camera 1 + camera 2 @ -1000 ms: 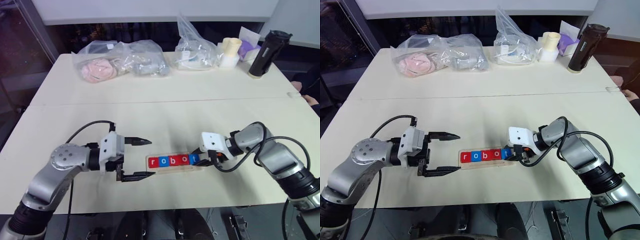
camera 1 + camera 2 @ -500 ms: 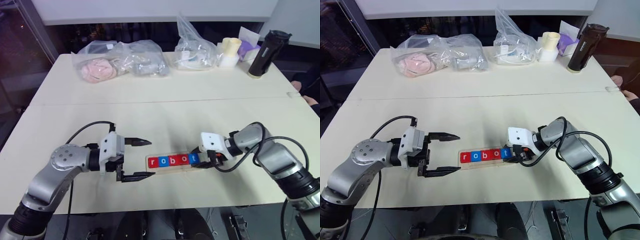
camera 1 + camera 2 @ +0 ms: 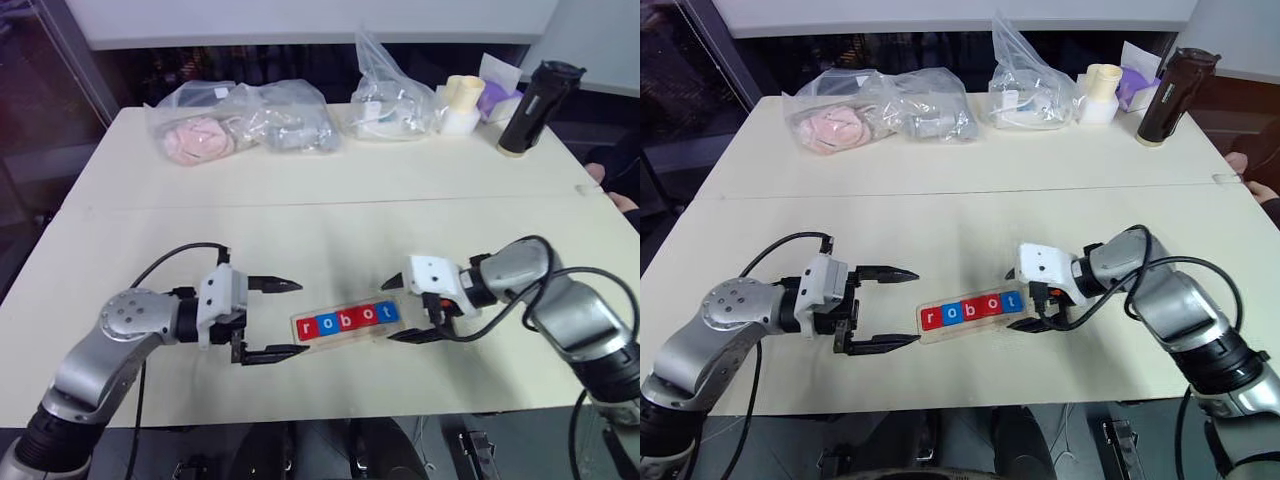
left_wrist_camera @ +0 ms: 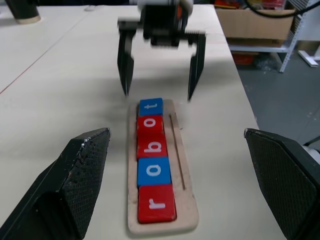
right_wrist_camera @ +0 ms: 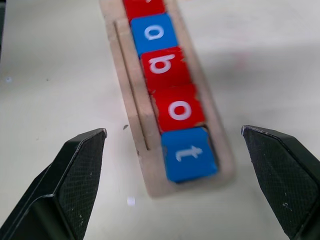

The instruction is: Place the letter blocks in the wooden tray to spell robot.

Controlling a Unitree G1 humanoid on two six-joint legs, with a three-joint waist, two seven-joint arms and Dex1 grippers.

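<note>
Blocks all five seated in wooden tray, lined up red r, blue o, red b, red o, blue t, spelling robot from the robot's left to right. Tray lying flat on pale table, near its front edge, slightly slanted, with the t end a little farther from the robot. Narrow groove visible along one long side of the tray beside the row of blocks. Left gripper just beside the r end of the tray, fingers spread wide and level, grasping nothing, not touching tray or blocks. Right gripper just off the t end, tilted downward, fingers parted wide on either side of the tray's end, clear of it, nothing held; seen from the left wrist as two dark prongs straddling the far end of the tray. Toward the back of the table, well apart from the tray: clear plastic bags with pink and grey contents, another clear bag, a cream cup, something purple, and a dark bottle.
</note>
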